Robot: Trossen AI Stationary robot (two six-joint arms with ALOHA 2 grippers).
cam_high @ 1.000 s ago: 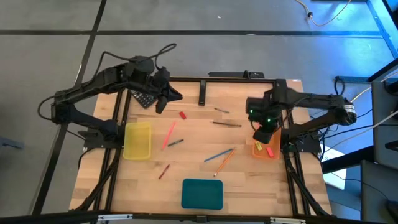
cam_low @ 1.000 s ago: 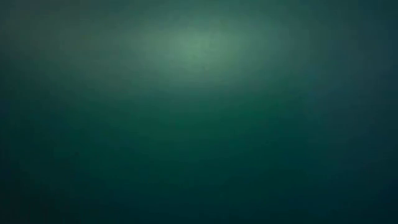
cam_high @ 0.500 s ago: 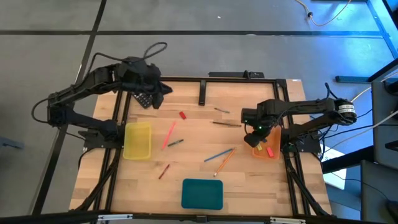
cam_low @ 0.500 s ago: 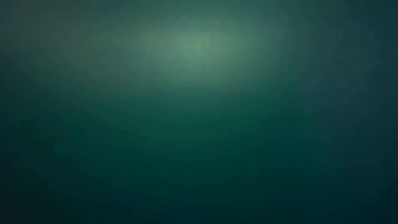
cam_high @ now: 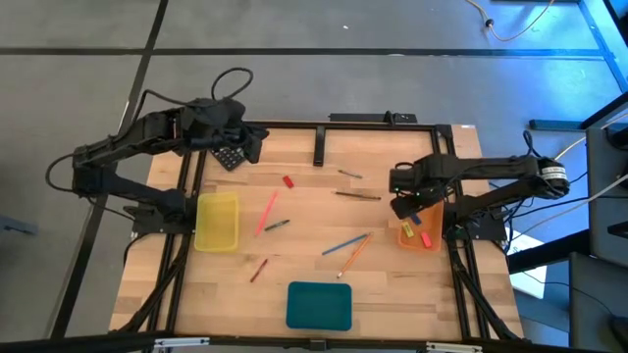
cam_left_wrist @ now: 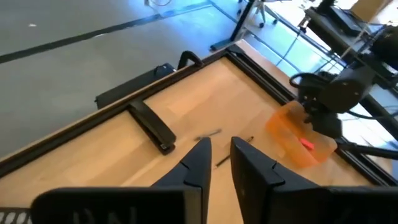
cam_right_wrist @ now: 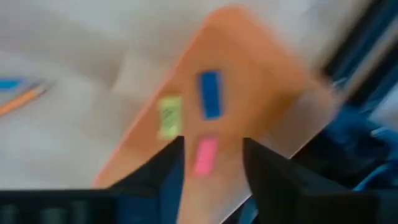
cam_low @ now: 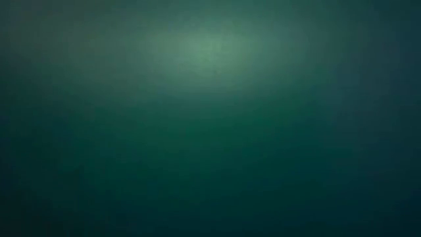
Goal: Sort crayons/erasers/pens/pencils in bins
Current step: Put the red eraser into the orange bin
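- The right gripper point(cam_high: 400, 208) hovers at the inner edge of the orange bin point(cam_high: 428, 238), which sits at the bench's right side; its jaws stand apart and hold nothing.
- In the right wrist view the orange bin point(cam_right_wrist: 261, 81) already holds a blue eraser point(cam_right_wrist: 210, 94), a yellow eraser point(cam_right_wrist: 169, 116) and a pink eraser point(cam_right_wrist: 205, 155), lying just ahead of the open jaws.
- One red eraser point(cam_high: 288, 181) is left loose on the bench point(cam_high: 392, 294), well apart from the orange bin and toward the far left of centre. It lies about midway between the two arms, perhaps a little nearer the left.
- The left gripper point(cam_high: 250, 145) hangs over the far left corner near the black calculator point(cam_high: 229, 157); in its wrist view the jaws point(cam_left_wrist: 217, 163) are slightly parted and empty.
- Long sticks lie between the arms: a pink-red pen point(cam_high: 266, 213) on a steep diagonal beside the yellow bin point(cam_high: 218, 222), and a blue pen point(cam_high: 344, 243) with an orange pencil point(cam_high: 354, 255), both slanting up toward the right gripper.
- That blue and orange pair is near the right arm; a grasp would probably need the jaws turned across their slanted axis.
- A short reddish crayon point(cam_high: 258, 270) lies near the front, between the yellow bin and the teal bin point(cam_high: 319, 305).
- Open wood surrounds most pieces, so there is room to come down; the black bar point(cam_high: 319, 145) at the far edge limits reach there.
- The low view shows nothing usable.
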